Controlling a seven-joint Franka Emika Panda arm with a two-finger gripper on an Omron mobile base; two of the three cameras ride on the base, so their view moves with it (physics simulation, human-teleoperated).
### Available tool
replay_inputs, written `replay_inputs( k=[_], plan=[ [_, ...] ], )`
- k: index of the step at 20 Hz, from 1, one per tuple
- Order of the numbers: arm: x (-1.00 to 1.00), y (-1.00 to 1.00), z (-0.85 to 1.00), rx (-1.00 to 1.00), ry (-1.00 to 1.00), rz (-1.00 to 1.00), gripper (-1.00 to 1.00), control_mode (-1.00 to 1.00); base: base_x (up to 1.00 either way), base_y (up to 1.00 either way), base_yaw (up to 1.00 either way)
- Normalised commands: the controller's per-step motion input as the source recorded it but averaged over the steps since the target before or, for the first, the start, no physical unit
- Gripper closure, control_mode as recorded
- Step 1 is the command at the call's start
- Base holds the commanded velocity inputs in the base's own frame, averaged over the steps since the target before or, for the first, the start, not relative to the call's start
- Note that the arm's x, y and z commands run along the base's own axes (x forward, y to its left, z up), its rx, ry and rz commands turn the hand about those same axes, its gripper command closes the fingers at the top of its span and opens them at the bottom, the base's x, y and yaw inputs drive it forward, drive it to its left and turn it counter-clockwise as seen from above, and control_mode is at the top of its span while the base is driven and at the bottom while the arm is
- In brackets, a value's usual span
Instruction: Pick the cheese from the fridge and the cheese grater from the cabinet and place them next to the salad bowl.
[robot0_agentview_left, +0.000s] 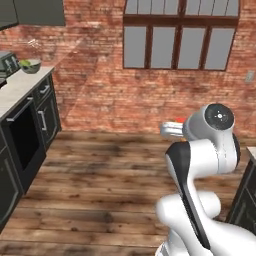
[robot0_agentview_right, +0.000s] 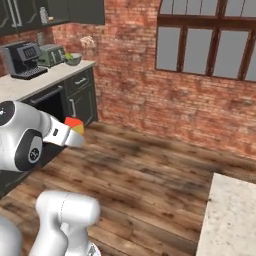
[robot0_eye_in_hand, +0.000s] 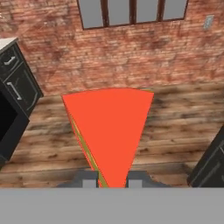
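Observation:
My gripper (robot0_eye_in_hand: 111, 179) is shut on the cheese (robot0_eye_in_hand: 109, 127), a wedge whose red side faces the hand view. From the right base view the cheese (robot0_agentview_right: 75, 125) shows orange-yellow and red at the gripper (robot0_agentview_right: 70, 133), held in the air above the wooden floor. The salad bowl (robot0_agentview_left: 31, 65) (robot0_agentview_right: 73, 59) with its green ball sits at the far end of the left counter, well away from the gripper. The cabinet (robot0_agentview_right: 50, 10) hangs above that counter; a small pale grey shape (robot0_agentview_right: 44, 16) stands in it, too small to tell as the cheese grater. The fridge is out of view.
A green toaster (robot0_agentview_right: 51, 54) and a black coffee machine (robot0_agentview_right: 22, 59) stand on the pale counter (robot0_agentview_right: 30, 82) beside the bowl. Dark drawers and an oven (robot0_agentview_left: 24, 135) lie below. Another pale counter (robot0_agentview_right: 230, 215) is at the lower right. The brick wall has a window (robot0_agentview_left: 180, 35).

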Motion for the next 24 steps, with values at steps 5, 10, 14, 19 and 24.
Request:
replay_inputs(
  k=[5, 10, 14, 19, 24],
  plan=[
    [0.00, 0.00, 0.00, 0.00, 0.00, 0.00, 1.00, 1.00, 0.80, 0.10, 0.23],
    [0.00, 0.00, 0.00, 0.00, 0.00, 0.00, 1.00, 1.00, 0.84, 0.10, 0.24],
    [0.00, 0.00, 0.00, 0.00, 0.00, 0.00, 1.00, 1.00, 0.85, 0.17, 0.26],
    [0.00, 0.00, 0.00, 0.00, 0.00, 0.00, 1.00, 1.00, 0.87, 0.28, 0.30],
    [0.00, 0.00, 0.00, 0.00, 0.00, 0.00, 1.00, 1.00, 0.67, 0.35, 0.33]
  ],
)
